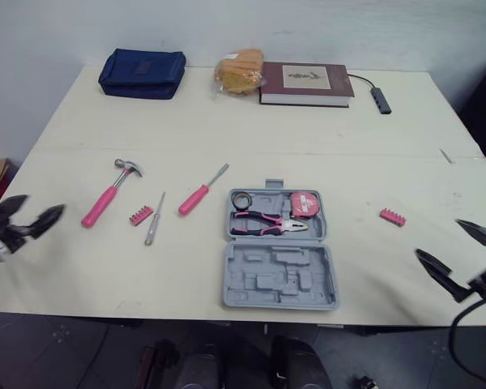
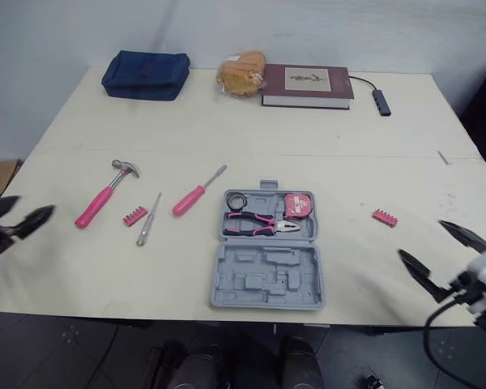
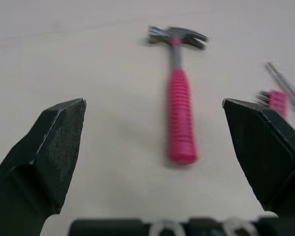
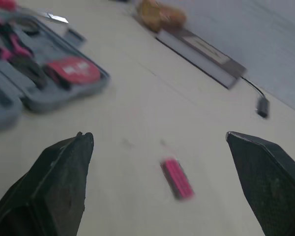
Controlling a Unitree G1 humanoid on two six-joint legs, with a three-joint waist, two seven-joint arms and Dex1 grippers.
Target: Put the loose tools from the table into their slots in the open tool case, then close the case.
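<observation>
The open tool case (image 1: 279,251) lies near the front edge of the bench (image 1: 227,121), a little right of the middle, its lid half toward the robot with its moulded slots bare. The far half holds pink-handled pliers (image 1: 269,224), a pink tape measure (image 1: 304,204) and a small roll of tape (image 1: 241,199). To the left of the case lie a pink-handled screwdriver (image 1: 201,191), a thin screwdriver (image 1: 154,219), a small pink bit holder (image 1: 141,215) and, furthest left, a pink-handled hammer (image 1: 109,193). A second pink bit holder (image 1: 392,216) lies apart to the right of the case. The left hand (image 1: 42,204) hovers at the bench's left edge, fingers spread and empty, pointing toward the hammer. The right hand (image 1: 439,238) hovers at the front right, fingers also spread and empty, near the second bit holder.
</observation>
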